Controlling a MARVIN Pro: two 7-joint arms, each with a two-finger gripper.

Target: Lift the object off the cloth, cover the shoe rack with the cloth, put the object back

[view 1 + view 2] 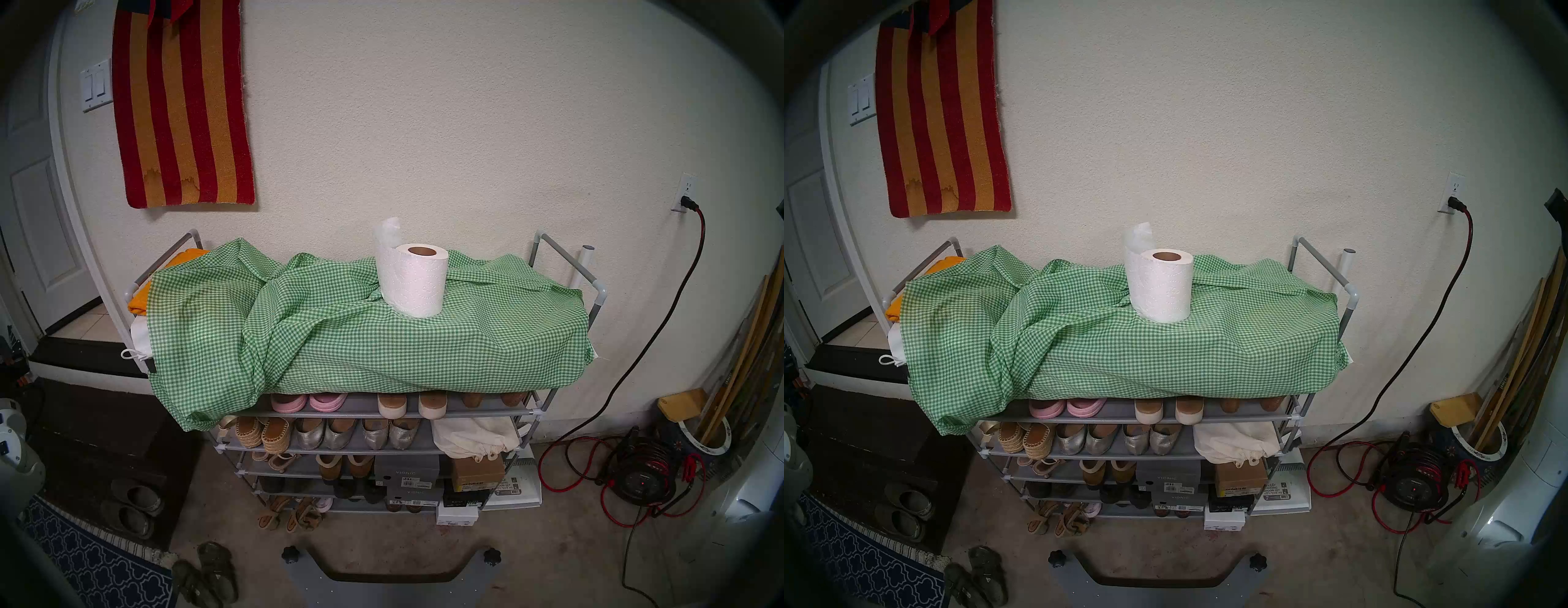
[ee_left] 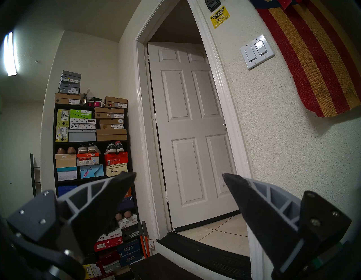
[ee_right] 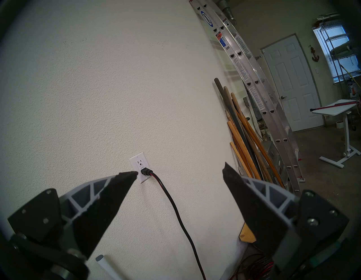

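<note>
A white paper roll (image 1: 410,280) (image 1: 1160,285) with a brown core stands upright on the green-and-white checked cloth (image 1: 339,335) (image 1: 1106,339). The cloth lies rumpled over the top tier of the shoe rack (image 1: 594,293) (image 1: 1348,293); one corner hangs down at the front left, and the lower tiers show uncovered. My left gripper (image 2: 179,177) is open and empty, facing a white door, away from the rack. My right gripper (image 3: 179,174) is open and empty, facing the wall outlet. A fingertip of my right gripper shows at the right edge of the head views.
A folded orange cloth (image 1: 142,297) and a white drawstring bag (image 1: 138,339) lie at the rack's left end. A striped rug (image 1: 182,106) hangs on the wall. A red-black cord (image 1: 636,369) and reel (image 1: 640,479) sit right, with wooden handles (image 3: 248,136) and a ladder (image 3: 254,88). Sandals (image 1: 212,577) lie on the floor.
</note>
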